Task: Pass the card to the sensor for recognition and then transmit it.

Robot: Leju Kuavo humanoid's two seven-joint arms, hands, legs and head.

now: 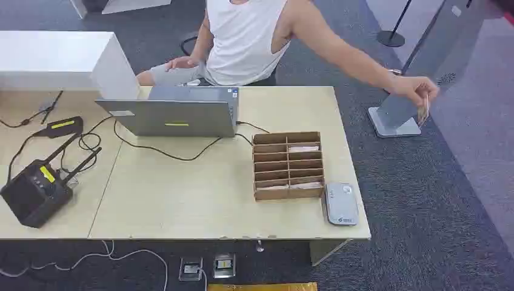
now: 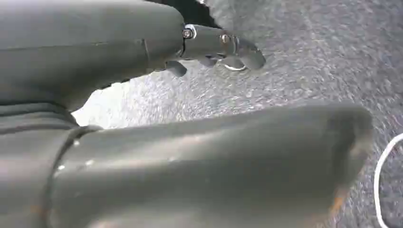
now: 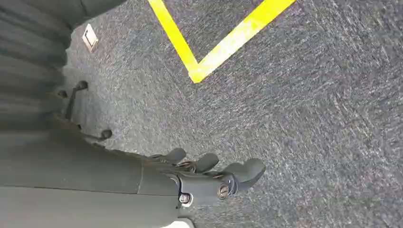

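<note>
Holding a card, person's hand, beside table

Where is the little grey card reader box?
In the head view, the grey card reader lies flat near the table's front right corner, right beside the cardboard card organizer, on that box's right.

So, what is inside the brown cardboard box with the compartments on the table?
In the cardboard box, light flat items that look like cards lie in some right-hand compartments and one lower left. Other slots look empty; their depths are shadowed.
</note>
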